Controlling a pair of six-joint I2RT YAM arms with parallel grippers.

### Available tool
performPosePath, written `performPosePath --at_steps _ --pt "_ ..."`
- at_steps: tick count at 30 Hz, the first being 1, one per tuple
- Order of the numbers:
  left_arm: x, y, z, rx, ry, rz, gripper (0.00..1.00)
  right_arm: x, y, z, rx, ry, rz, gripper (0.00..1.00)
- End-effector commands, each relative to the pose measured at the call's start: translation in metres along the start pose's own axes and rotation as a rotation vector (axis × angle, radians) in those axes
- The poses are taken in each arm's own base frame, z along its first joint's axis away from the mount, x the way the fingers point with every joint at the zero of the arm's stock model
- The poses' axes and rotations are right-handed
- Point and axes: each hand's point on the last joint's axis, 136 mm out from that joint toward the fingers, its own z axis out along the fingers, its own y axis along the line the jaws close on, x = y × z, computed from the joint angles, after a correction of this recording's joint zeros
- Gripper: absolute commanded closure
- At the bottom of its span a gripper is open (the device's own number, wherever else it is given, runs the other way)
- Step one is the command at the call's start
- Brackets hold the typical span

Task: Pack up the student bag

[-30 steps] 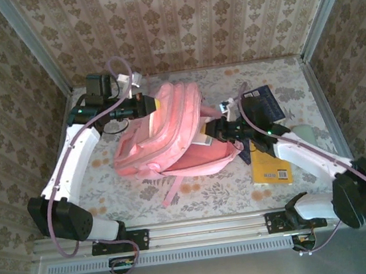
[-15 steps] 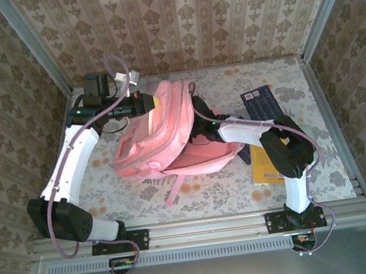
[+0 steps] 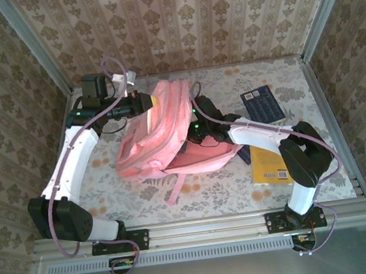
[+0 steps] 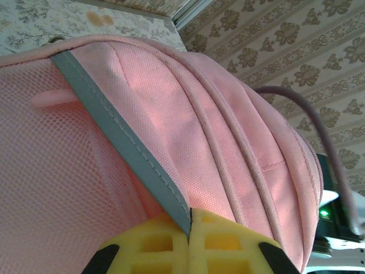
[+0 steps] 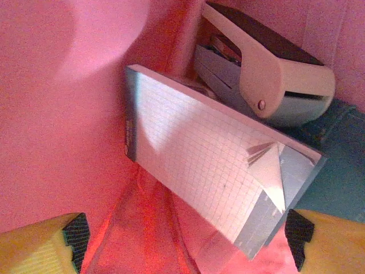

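Right tool [image 5: 188,242] now deeper inside student bag [image 3: 162,129], hidden from above, spread empty, left tool [image 4: 189,242] clamping it

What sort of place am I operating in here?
Likely a staged test booth: damask-wallpapered wall panels, an aluminium frame rail, and a floral-patterned table holding the large pink fabric backpack.

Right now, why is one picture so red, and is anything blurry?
Right wrist view: shot from inside the student bag, so pink fabric tints everything red; a bright patch falls across the gridded notepad; open jaws blur in the bottom corners. Left wrist view: weave sharp, closed jaws soft. Top external view: evenly lit.
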Motion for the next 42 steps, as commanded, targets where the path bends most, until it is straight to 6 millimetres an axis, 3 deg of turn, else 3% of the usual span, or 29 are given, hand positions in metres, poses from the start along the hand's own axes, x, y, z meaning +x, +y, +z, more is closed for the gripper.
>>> performPosePath --at_steps 1,8,14,19,24,27,32,42 --pt "-0.025 -0.024 -0.019 0.031 -0.115 0.116 1.0 0.001 -0.012 -0.025 0.102 -0.047 -0.083 0.08" --pt "-0.02 0.014 -0.023 -0.16 -0.131 0.092 1.0 -0.004 -0.043 -0.084 0.313 -0.198 -0.159 0.0" --pt "-0.007 0.057 -0.036 -0.459 -0.106 0.146 1.0 -0.015 -0.062 -0.147 0.445 -0.363 -0.202 0.0" --pt "-0.002 0.079 -0.043 -0.636 -0.082 0.194 1.0 -0.022 -0.107 -0.193 0.656 -0.448 -0.142 0.0" --pt "0.014 0.079 -0.01 -0.59 -0.006 0.191 0.81 -0.022 -0.152 -0.236 0.84 -0.468 -0.051 0.0" --pt "0.023 0.074 0.009 -0.535 0.025 0.178 0.65 -0.026 -0.173 -0.259 0.91 -0.492 -0.006 0.0" --pt "0.024 0.061 0.015 -0.455 0.003 0.151 0.45 -0.032 -0.193 -0.291 1.119 -0.468 -0.04 0.0" --pt "0.038 0.026 0.013 -0.324 -0.036 0.172 0.34 -0.021 -0.295 -0.357 1.18 -0.53 0.484 0.0"
